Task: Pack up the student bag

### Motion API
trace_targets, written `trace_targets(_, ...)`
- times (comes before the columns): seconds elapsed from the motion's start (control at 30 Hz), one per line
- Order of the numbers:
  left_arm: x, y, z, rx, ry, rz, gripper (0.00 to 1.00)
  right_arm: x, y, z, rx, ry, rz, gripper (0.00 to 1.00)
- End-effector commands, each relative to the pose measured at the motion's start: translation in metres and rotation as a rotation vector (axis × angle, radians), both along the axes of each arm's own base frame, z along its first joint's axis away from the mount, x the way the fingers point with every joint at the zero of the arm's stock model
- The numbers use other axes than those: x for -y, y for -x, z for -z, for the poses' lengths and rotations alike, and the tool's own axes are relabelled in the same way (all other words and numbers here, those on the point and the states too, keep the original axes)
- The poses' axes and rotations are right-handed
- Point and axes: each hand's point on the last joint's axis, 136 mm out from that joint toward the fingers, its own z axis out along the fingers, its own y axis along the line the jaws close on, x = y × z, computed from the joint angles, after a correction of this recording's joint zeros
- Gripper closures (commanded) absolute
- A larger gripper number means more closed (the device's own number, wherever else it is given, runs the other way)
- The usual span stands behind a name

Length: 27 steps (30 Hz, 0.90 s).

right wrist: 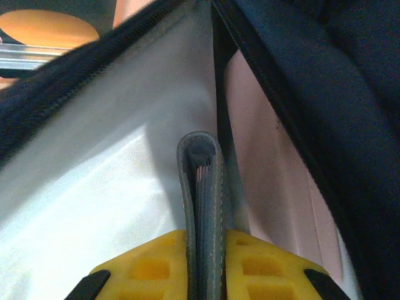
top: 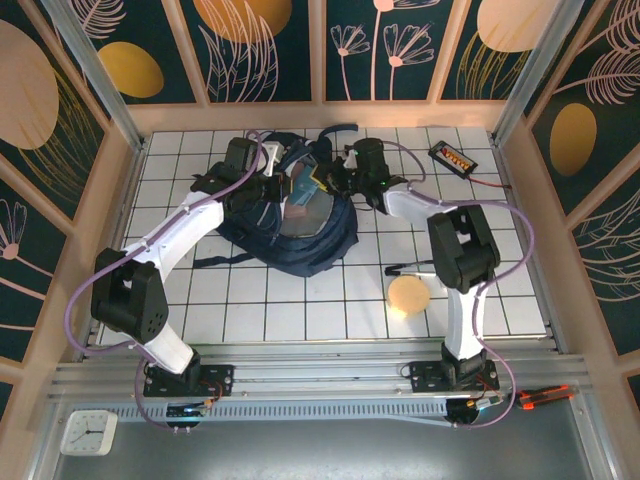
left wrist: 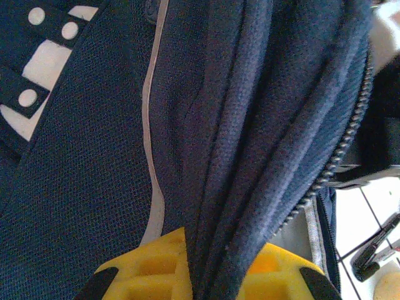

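The student bag [top: 300, 225], a large navy backpack, lies at the back middle of the tiled table with its mouth open. My left gripper [top: 272, 190] is shut on a bunched fold of the bag's navy fabric [left wrist: 250, 156] beside the zipper teeth, the yellow fingers [left wrist: 150, 265] pinching it. My right gripper [top: 338, 182] is shut on a thin grey stitched wallet-like case [right wrist: 203, 181], held edge-on inside the bag's opening. The bag's pale lining [right wrist: 94, 187] and a pinkish item inside it surround the case. A dark zipper edge [right wrist: 294, 112] runs close on its right.
A round tan disc [top: 408, 294] and a black pen [top: 405, 268] lie right of the bag. A black and orange device [top: 452, 156] sits at the back right. A small clock [top: 88, 432] and an orange-handled tool [top: 540, 398] rest off the table's front edge.
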Motion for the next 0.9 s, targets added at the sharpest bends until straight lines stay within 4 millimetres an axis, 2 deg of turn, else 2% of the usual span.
trace_targets(0.0, 0.020, -0.007, -0.065, 0.162, 0.107, 0.073, 1.00, -0.024, -0.006, -0.010, 0.043, -0.048, -0.066, 1.00)
trace_targets(0.27, 0.023, -0.012, -0.065, 0.162, 0.109, 0.081, 1.00, -0.042, -0.024, 0.026, -0.020, -0.020, -0.088, 1.00)
trace_targets(0.37, 0.025, -0.014, -0.062, 0.158, 0.105, 0.086, 1.00, -0.045, -0.025, 0.036, -0.034, 0.010, -0.104, 0.84)
trace_targets(0.47, 0.025, -0.015, -0.060, 0.157, 0.103, 0.086, 1.00, -0.045, -0.024, 0.035, -0.015, 0.063, -0.124, 0.70)
trace_targets(0.6, 0.024, -0.015, -0.062, 0.161, 0.104, 0.082, 1.00, -0.034, -0.021, 0.019, 0.025, 0.120, -0.125, 0.50)
trace_targets(0.7, 0.023, -0.016, -0.062, 0.162, 0.111, 0.074, 1.00, -0.021, -0.014, 0.005, 0.045, 0.145, -0.117, 0.41)
trace_targets(0.8, 0.024, -0.015, -0.064, 0.167, 0.119, 0.070, 1.00, -0.005, -0.006, -0.017, 0.087, 0.145, -0.094, 0.33)
trace_targets(0.87, 0.023, -0.015, -0.065, 0.173, 0.120, 0.067, 1.00, 0.009, 0.001, -0.036, 0.123, 0.146, -0.068, 0.21)
